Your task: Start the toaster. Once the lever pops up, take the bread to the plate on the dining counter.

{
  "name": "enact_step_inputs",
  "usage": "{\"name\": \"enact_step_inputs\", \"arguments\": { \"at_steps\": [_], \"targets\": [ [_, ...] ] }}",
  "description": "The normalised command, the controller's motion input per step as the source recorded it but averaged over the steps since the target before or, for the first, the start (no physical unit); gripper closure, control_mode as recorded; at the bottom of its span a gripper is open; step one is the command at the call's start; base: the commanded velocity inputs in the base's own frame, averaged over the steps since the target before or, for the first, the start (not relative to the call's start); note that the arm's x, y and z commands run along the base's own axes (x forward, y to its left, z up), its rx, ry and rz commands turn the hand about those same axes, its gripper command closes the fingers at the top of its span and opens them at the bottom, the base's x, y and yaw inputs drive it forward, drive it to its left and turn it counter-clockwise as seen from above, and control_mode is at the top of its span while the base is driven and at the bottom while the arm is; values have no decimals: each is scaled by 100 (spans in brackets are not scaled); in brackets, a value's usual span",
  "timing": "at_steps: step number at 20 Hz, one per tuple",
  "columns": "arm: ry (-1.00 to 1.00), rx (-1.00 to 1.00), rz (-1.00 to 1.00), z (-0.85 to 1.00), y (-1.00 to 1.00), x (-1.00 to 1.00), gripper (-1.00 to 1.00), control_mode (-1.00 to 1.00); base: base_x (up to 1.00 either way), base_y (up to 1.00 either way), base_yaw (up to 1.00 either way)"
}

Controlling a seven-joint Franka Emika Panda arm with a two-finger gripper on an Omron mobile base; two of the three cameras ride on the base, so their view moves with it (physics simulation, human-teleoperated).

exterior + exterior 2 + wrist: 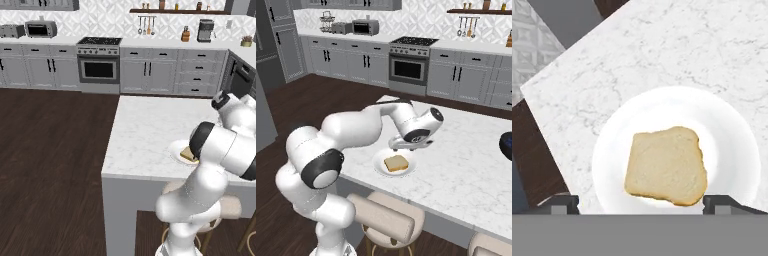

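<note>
The bread point(667, 165), a tan slice, lies flat on the white plate point(732, 135) near the front edge of the dining counter point(662, 50). My gripper point(641, 204) hangs just above it, open, its dark fingertips point(562, 202) wide apart on either side of the slice and holding nothing. From the right base view the gripper point(402, 148) hovers over the bread point(396, 163) and the plate point(381, 167). In the left base view my arm covers part of the plate point(176, 149) and the bread point(188, 155). The toaster point(11, 31) stands far off on the back counter.
A toaster oven point(41, 29) sits beside the toaster, with the stove point(98, 65) further right. Padded stools point(386, 220) stand under the dining counter's point(466, 170) near edge. A dark round object point(506, 142) rests at the counter's right side.
</note>
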Motion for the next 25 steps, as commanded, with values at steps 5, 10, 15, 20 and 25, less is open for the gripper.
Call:
{"name": "enact_step_inputs", "arguments": {
  "at_steps": [5, 10, 15, 20, 25],
  "targets": [
    [0, -22, -14, 61, 46, -71, -100, -100, 0, 0, 0],
    [0, -17, -15, 66, 40, -70, -100, -100, 0, 0, 0],
    [-2, -14, -20, 36, 36, -97, -100, -100, 0, 0, 0],
    [-10, -10, -25, 30, 19, -100, -100, -100, 0, 0, 0],
    [-23, -1, -24, 29, 24, -100, -100, -100, 0, 0, 0]
  ]
}}
